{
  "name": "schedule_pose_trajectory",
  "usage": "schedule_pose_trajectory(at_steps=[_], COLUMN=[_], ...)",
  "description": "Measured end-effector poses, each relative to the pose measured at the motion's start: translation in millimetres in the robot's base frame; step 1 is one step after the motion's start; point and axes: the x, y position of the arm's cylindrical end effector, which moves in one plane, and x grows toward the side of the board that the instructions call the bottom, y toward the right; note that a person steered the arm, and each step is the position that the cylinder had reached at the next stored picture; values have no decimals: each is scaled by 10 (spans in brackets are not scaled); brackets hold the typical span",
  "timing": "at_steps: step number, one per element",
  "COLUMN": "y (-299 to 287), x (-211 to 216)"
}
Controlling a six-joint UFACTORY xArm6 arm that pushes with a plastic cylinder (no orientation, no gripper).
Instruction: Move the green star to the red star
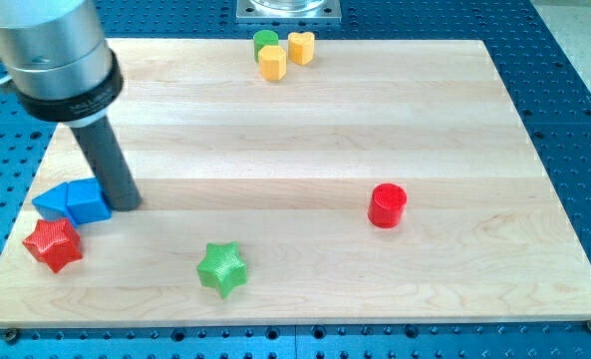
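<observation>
I work on a pale wooden board (305, 110) that lies on a blue perforated metal bench (574, 90). My tool is a bare dark rod with nothing to open or close, and it holds nothing. My tip (126, 204) stands at the view's left, touching or just beside the right side of a blue cube-like block (89, 202), which has a blue wedge-shaped block (49, 202) against its left. The red star block (53, 244) lies just below those two, close to the board's left edge and bottom corner. The green star block (222, 268) sits near the bottom edge, well apart from the red star, with bare wood between them. A red cylinder (387, 204) stands alone at the right. At the top edge cluster a green cylinder (265, 40), a yellow heart-like block (301, 46) and another yellow block (272, 63).
</observation>
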Motion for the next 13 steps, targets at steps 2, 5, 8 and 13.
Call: schedule_pose_trajectory(at_steps=[2,5,8,13], y=[793,2295,562,508], x=[-23,1075,795,424])
